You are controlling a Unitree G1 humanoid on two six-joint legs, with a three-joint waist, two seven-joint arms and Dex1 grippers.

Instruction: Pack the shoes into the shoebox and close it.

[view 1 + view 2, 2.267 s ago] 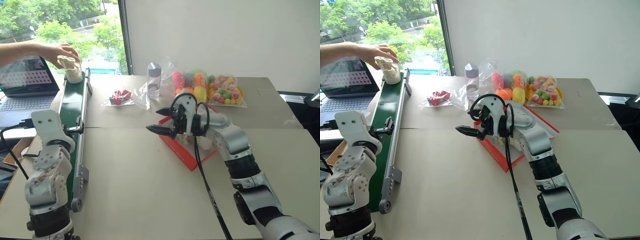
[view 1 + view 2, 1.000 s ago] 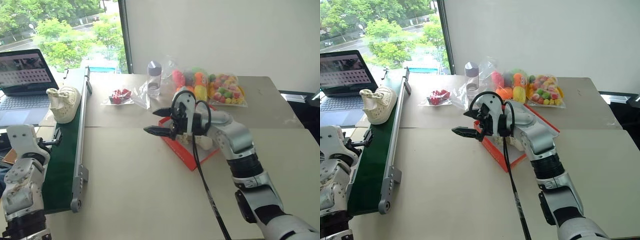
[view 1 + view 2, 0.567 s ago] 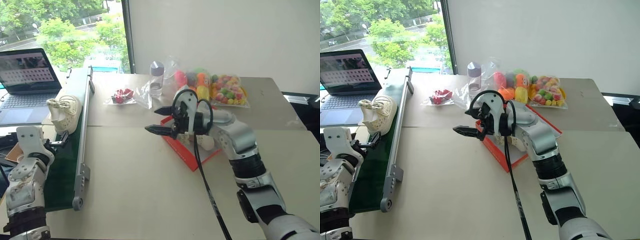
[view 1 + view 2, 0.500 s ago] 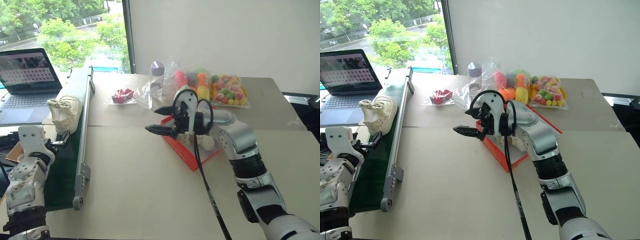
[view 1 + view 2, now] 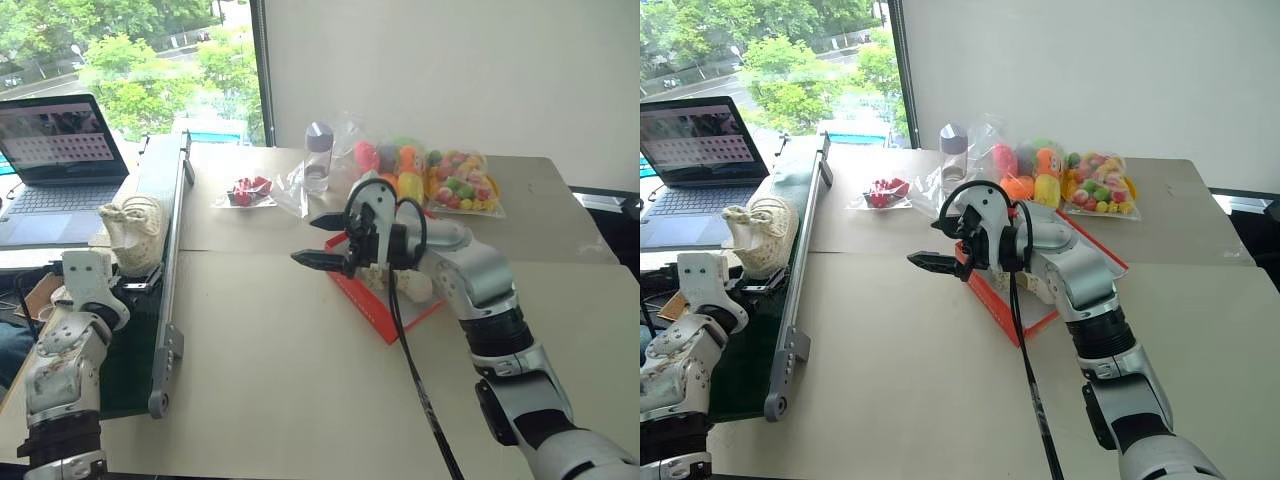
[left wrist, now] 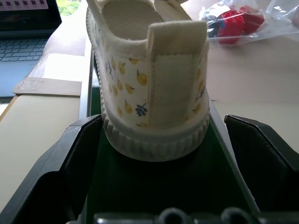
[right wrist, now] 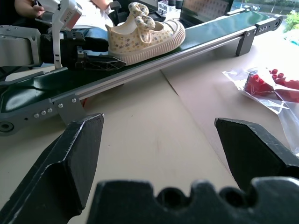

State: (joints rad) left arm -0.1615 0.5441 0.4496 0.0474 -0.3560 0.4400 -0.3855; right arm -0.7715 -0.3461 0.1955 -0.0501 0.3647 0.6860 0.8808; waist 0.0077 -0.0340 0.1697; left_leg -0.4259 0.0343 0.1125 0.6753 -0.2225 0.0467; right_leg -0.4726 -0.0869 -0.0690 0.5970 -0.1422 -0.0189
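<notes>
One cream shoe [image 5: 133, 233] with a bow stands on the green belt [image 5: 150, 200] at the left, heel toward me. My left gripper [image 5: 133, 284] is open, and its black fingers [image 6: 79, 154] stand either side of the heel [image 6: 154, 79] without closing on it. The red shoebox [image 5: 378, 312] lies open at the table's middle. A second cream shoe [image 5: 408, 286] lies inside it, partly hidden by my right arm. My right gripper [image 5: 315, 242] hovers open and empty just left of the box, pointing at the belt. The right wrist view shows the belt's shoe [image 7: 145, 30].
An open laptop [image 5: 60, 150] sits beyond the belt at the far left. A clear bottle [image 5: 318, 155], a bag of red bricks [image 5: 245, 190] and bags of colourful toys [image 5: 430, 175] line the back of the table. Bare tabletop [image 5: 260, 380] lies between belt and box.
A person's hand set the shoe on the belt's far end and left. The shoe has travelled down the belt toward me, and my left gripper has moved in around its heel. The right arm held still.
</notes>
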